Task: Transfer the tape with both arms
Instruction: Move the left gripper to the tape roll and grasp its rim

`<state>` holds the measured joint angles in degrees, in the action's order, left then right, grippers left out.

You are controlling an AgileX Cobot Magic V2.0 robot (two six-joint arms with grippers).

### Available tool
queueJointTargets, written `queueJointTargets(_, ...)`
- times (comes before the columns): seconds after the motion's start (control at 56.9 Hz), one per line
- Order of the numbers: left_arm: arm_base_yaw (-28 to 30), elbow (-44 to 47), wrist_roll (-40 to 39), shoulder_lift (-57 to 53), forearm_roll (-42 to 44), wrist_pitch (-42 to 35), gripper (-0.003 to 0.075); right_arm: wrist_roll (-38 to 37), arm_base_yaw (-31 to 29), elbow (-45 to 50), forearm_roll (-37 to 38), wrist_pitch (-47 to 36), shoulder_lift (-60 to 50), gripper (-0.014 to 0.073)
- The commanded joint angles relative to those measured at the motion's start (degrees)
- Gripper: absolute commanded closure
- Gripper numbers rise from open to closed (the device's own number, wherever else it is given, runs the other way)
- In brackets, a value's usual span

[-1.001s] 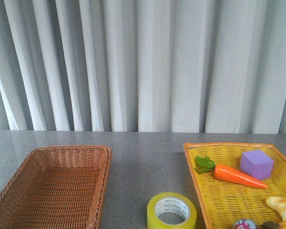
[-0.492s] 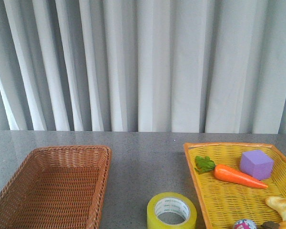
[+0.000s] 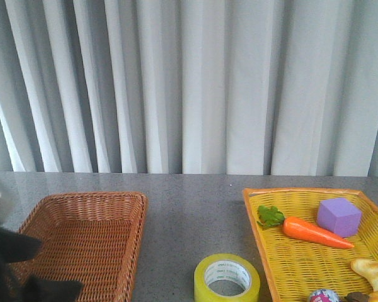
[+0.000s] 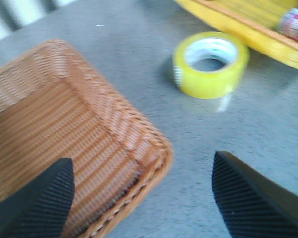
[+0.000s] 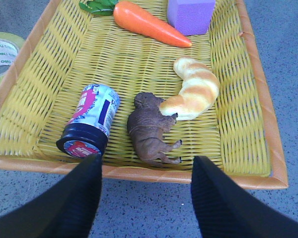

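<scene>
Front view: at the near edge of the grey tabletop (image 3: pixel 189 201), about midway between its left and right edges, the tape (image 3: pixel 227 277) lies flat with its white printed core facing up, resting on bare tabletop between two baskets and touching neither. Toward the near left corner stands a brown wicker basket (image 3: pixel 82 242), and over its near left side a dark, blurred shape of the left arm (image 3: pixel 16 264) shows. Toward the near right corner sits a yellow wicker tray (image 3: pixel 302 258); at its nearest part lie a small labelled bottle (image 5: pixel 89 124) on its side, a brown animal figurine (image 5: pixel 151 131) just beside it, and a croissant-shaped bread (image 5: pixel 193 89) touching the figurine. Farther back in the tray lie a toy carrot (image 3: pixel 315 231) with green leaves and a purple block (image 3: pixel 339 216), near each other. Beyond the far edge hangs a pale pleated curtain (image 3: pixel 189 82). In the left wrist view the left end effector (image 4: pixel 141 198) has its fingers spread wide with nothing between them, above the brown basket's corner, and the tape is well apart from it. In the right wrist view the right end effector (image 5: pixel 146 198) is only partly open and holds nothing, above the tray's near rim.
</scene>
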<state>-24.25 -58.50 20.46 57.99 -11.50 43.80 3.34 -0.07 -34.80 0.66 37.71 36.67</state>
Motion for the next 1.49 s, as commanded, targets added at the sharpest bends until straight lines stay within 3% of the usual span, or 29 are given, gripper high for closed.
queueJointTargets(0.0,-2.93,-5.97,1.63,4.44,-2.32,0.20,0.0185,0.08,-0.28,-1.54,0.46,-3.44,-0.11,0.0201)
queueJointTargets(0.334,-12.02,-24.32,-0.40,24.72,2.62,9.21,0.0224,0.08,-0.28,-1.54,0.46,-3.44,-0.11,0.0201)
queueJointTargets(0.544,-12.40,-37.00,-5.68,36.56,8.24,12.40,0.0224,0.08,-0.28,-1.54,0.46,-3.49,-0.11,0.0201)
queueJointTargets(0.808,-12.40,-51.69,-7.13,49.73,8.75,16.40,0.0224,0.08,-0.28,-1.54,0.46,-3.49,-0.11,0.0201)
queueJointTargets(1.141,-12.40,-60.90,-9.38,61.11,10.19,15.17,0.0224,0.08,-0.28,-1.54,0.46,-3.49,-0.11,0.0201)
queueJointTargets(1.475,-12.18,-62.41,-13.95,67.11,14.48,15.02,0.0225,0.08,-0.28,-1.54,0.46,-3.44,-0.11,0.0201)
